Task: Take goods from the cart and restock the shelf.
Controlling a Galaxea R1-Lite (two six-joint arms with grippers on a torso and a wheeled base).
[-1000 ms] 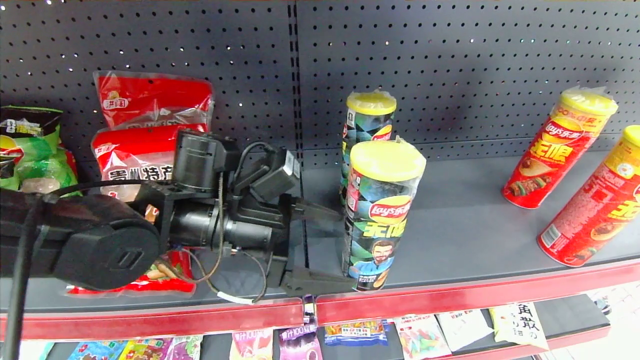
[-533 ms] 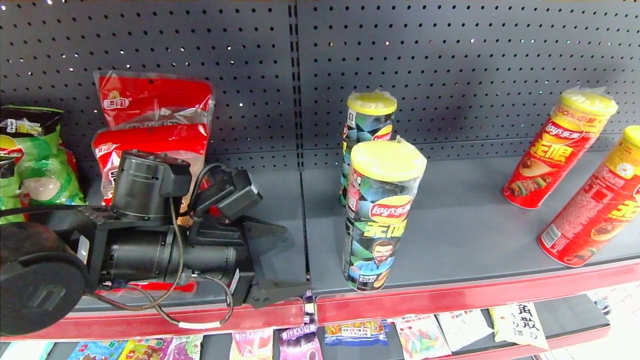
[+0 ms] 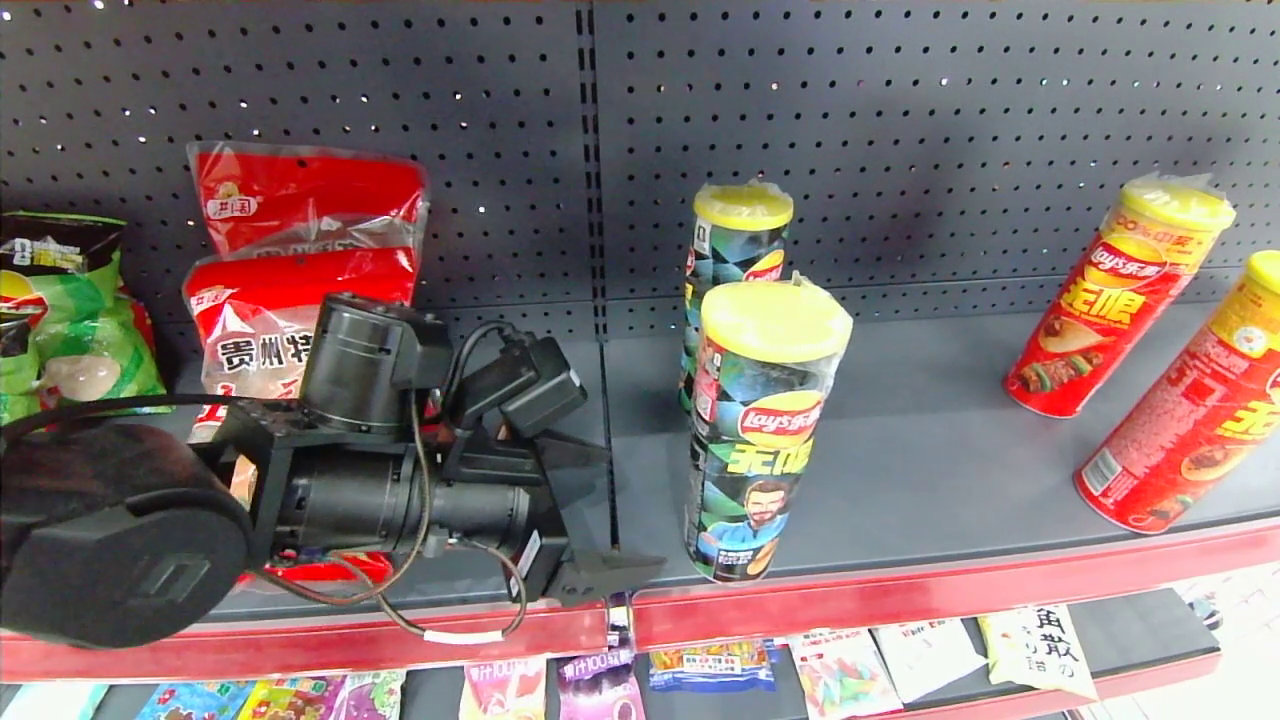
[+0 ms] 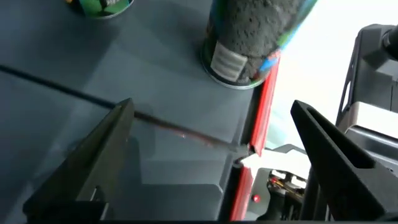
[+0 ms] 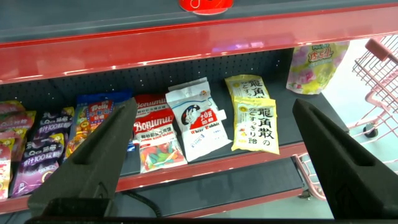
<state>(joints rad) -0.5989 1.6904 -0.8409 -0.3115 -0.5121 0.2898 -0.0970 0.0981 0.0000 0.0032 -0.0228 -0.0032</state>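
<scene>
The can stands upright at the front edge of the shelf, before a second can — faced out like stock. The left gripper sits just left of it, spread wide and empty (release looks done). A second ago it was right up against the can; it backed off, then edged nearer. The right gripper — wide, empty too — hangs near the cart.

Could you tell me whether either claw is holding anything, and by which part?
Nothing is held. The left claw is open beside the front blue can, apart from it; the right claw is open too.
</scene>
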